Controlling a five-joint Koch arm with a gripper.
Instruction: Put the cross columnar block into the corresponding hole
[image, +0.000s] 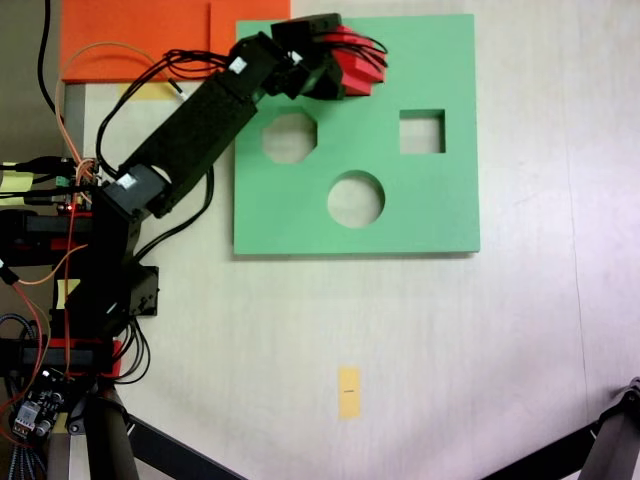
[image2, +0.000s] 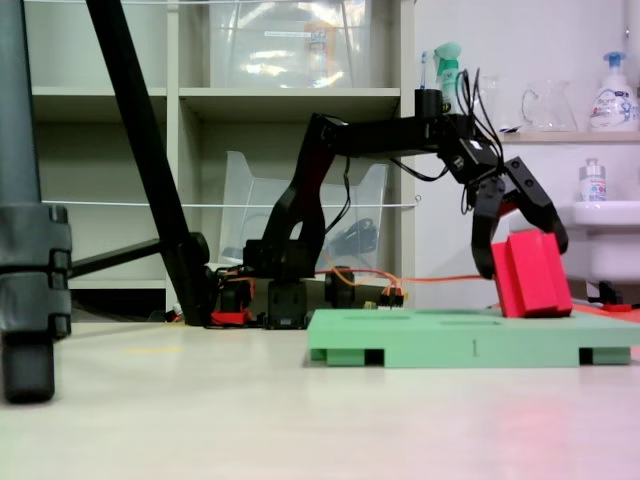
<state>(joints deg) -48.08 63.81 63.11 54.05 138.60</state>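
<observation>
Seating the cross columnar block (image2: 530, 273) looks like the step in hand: the gripper (image2: 522, 240) is over the far edge of the green foam board (image: 440, 215), near the board's top-left corner as the top-down fixed view shows it. In the low side view the red block stands tilted on the board's top, leaning a bit, w/ its bottom at or just into the surface. Can't tell how deep it sits.

Gripper state: jaws around the block's upper part, one finger on each side. Whether they're pressing or have a gap, can't tell for sure; from the side view it reads as a grip, both fingers against the block.

The corresponding hole isn't visible as a plus shape; arm and block cover that spot. What does show on the board: octagonal cutout (image: 289, 137), square cutout (image: 421, 131), round cutout (image: 355, 199), all empty. So the plus cutout is prob. under the block, judging by layout.

Next move, as I judge it: square up the block so it's upright and its arms line up w/ the cutout, then press straight down till flush. Risk: w/ the tilt, pushing now could jam a corner on the foam rim or shove the board across the table (image: 480, 370).
</observation>
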